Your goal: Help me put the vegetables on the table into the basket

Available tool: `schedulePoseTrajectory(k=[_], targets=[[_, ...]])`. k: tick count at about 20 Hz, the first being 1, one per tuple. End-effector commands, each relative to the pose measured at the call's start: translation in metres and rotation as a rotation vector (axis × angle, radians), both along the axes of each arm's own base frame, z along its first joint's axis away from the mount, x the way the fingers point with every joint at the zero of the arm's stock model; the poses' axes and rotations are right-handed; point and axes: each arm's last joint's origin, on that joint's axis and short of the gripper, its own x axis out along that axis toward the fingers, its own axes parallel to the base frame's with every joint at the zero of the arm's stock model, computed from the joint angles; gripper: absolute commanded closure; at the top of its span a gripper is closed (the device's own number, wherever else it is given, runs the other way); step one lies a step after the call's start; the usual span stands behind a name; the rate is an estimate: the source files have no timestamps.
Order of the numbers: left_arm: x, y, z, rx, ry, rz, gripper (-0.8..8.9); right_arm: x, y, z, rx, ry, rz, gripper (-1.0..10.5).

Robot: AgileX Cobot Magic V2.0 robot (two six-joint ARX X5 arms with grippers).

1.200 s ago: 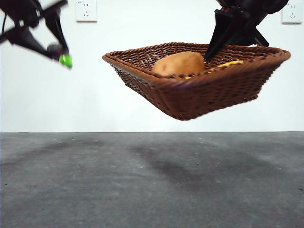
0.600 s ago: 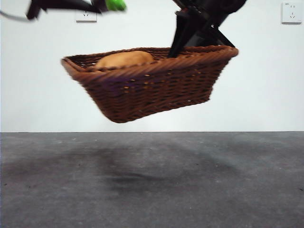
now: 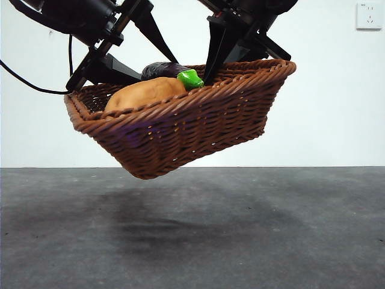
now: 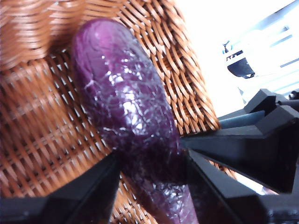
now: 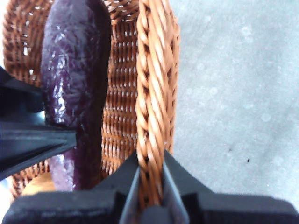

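The woven basket (image 3: 180, 129) hangs tilted in the air above the table (image 3: 192, 229). My right gripper (image 3: 218, 60) is shut on its braided rim (image 5: 154, 93), as the right wrist view (image 5: 150, 177) shows. The tan potato (image 3: 141, 95) lies inside the basket. My left gripper (image 3: 157, 69) is shut on the dark-purple eggplant (image 4: 126, 102) and holds it low inside the basket, with its green tip (image 3: 190, 79) pointing right. The left wrist view (image 4: 152, 163) shows the jaws around the eggplant over the weave (image 4: 42, 135). The eggplant also shows in the right wrist view (image 5: 74, 70). The yellow vegetable is hidden.
The dark grey table (image 5: 233, 93) lies well below the basket, with a soft shadow (image 3: 162, 226) under it. A white wall with a socket (image 3: 368, 15) stands behind. Both arms crowd close together over the basket.
The basket shifted a little left and tipped its left side down. My left gripper came down from the top left with the eggplant, which now sits within the basket's rim.
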Motion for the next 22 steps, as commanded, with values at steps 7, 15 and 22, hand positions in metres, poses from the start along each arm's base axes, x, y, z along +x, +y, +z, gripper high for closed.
schedulePoseTrajectory(k=[7,15,22], targets=[[-0.001,-0.001,0.007,-0.022,0.002,-0.099,5.21,-0.005,0.005,-0.003,0.017,0.030,0.075,9.6],[-0.014,0.011,0.021,-0.010,0.001,-0.176,5.31,0.000,0.000,-0.002,0.026,0.028,0.059,9.6],[-0.052,0.054,0.069,-0.014,-0.211,-0.121,5.31,0.009,-0.020,0.002,0.074,0.043,0.026,9.6]])
